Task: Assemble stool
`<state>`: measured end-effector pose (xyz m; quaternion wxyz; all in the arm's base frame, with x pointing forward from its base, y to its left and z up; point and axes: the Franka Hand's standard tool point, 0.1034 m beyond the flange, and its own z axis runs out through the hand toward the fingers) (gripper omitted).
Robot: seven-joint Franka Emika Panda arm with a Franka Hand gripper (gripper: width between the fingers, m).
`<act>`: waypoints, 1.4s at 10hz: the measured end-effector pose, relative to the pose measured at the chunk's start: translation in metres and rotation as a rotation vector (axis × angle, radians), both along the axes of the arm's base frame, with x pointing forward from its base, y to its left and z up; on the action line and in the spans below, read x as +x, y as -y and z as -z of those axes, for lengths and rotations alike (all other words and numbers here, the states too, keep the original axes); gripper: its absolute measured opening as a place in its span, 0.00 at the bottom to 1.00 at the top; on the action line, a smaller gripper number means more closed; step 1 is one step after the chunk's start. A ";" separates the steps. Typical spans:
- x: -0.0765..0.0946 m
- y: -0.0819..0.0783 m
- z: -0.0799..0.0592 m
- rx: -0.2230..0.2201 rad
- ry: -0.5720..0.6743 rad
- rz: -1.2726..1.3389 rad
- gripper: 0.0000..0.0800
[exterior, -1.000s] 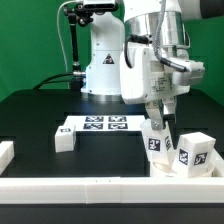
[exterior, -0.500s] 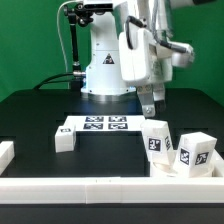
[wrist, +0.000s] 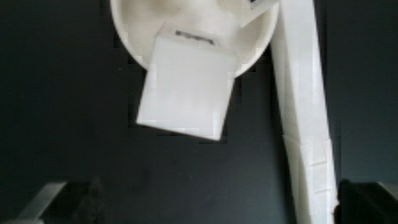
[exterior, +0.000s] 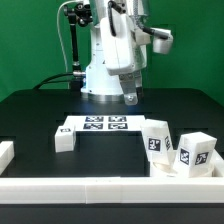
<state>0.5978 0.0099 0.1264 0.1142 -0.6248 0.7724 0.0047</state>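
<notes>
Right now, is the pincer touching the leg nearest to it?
Apart. The exterior view shows the pincer hanging in the air, with bare black table between its tips and the nearest leg.

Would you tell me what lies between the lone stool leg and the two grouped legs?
Bare black table, in the exterior view; the marker board lies just behind it.

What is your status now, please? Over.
Claw open, holding nothing, high over black table. White blocky plastic legs at exterior view's right. Long white border rail close by them.
</notes>
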 end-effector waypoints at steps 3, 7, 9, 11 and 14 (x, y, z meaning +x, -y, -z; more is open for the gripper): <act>-0.001 0.001 0.001 -0.003 0.000 -0.014 0.81; -0.014 0.066 0.007 -0.061 -0.013 -0.346 0.81; -0.011 0.071 0.010 -0.069 -0.013 -0.350 0.81; -0.011 0.071 0.011 -0.075 -0.009 -0.385 0.81; -0.017 0.075 0.018 -0.116 -0.024 -0.556 0.81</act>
